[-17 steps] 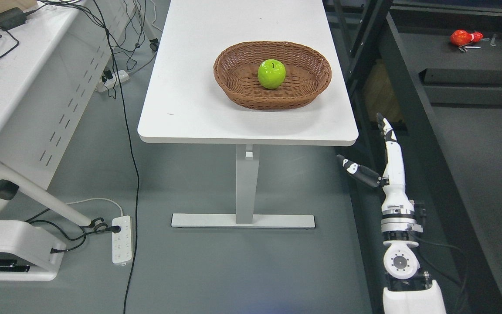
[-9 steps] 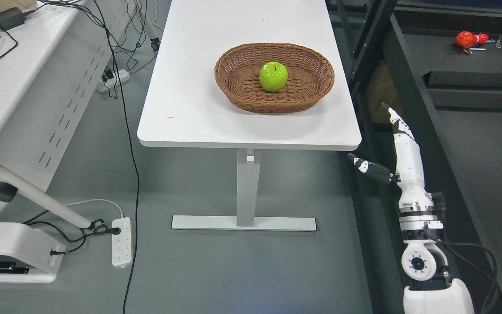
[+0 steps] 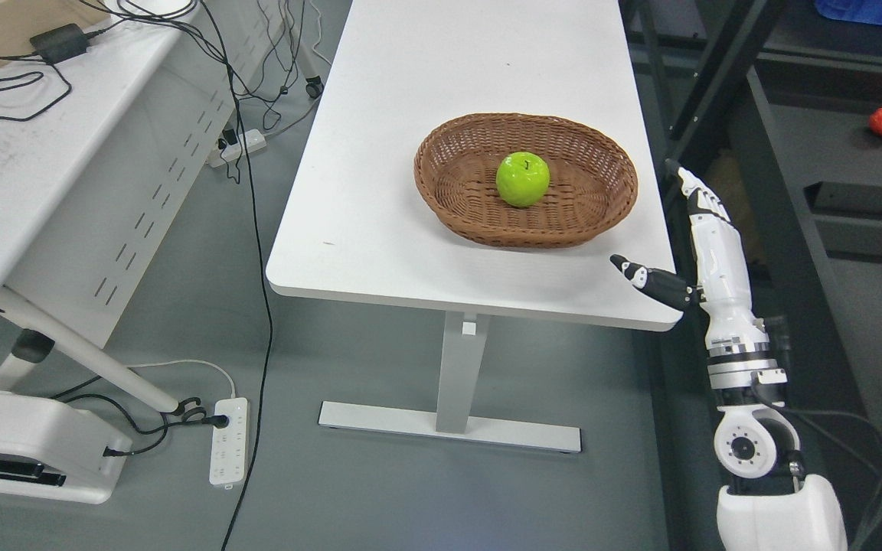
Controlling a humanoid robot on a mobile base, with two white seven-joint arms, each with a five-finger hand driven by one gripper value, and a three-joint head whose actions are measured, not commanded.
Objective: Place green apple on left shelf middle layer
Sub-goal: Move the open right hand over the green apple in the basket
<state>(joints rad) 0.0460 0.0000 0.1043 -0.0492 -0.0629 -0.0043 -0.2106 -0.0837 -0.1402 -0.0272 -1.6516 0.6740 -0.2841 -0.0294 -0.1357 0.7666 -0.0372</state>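
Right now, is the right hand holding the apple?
No. The apple sits in the basket on the table, while the right hand is open beside the table edge.

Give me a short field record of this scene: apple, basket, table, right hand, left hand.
apple: green apple, lying in the basket, untouched
basket: brown wicker basket, on the table's right part
table: white table
right hand: right hand, open, at the table's right edge, holding nothing
left hand: not in view
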